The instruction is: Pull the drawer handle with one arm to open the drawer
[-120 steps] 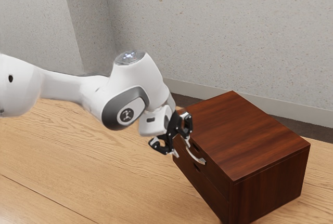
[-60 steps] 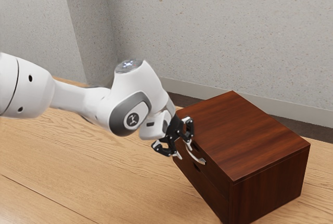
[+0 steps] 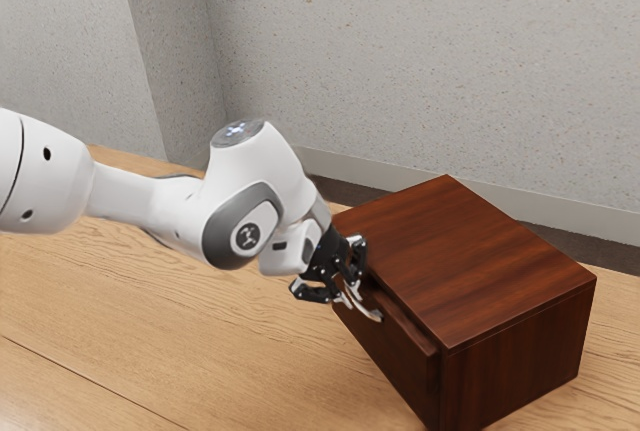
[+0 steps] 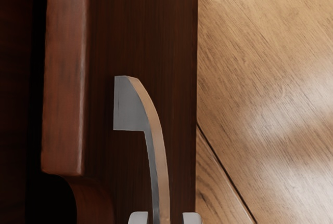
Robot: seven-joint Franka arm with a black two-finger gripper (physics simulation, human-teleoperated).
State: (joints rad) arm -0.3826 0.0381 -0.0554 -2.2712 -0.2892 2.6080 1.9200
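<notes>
1. Drawer handle (image 3: 370, 309): a slim, curved metal bar on the front of the top drawer (image 3: 400, 323), on the cabinet face turned toward the arm. It looks stiff and smooth. I'd judge it won't bend but could slide between the pads. The middle of the bow, where it stands clear of the wood, seems the surest place to hold.
2. At the exterior view's left, the white arm (image 3: 150, 201) reaches low across the wooden tabletop (image 3: 150, 351).
3. The gripper (image 3: 346, 282) is on the handle, fingers drawn close and pinching the bar from two sides. In the wrist view, pale fingertips (image 4: 138, 217) sit against it on either side.
4. The drawer stands a little way out of its opening. It probably slides lightly, so a straight, level pull should suit it.
5. At the right, the dark wood cabinet (image 3: 490, 261) rests on the tabletop. A sharp tug might drag the whole box along.
</notes>
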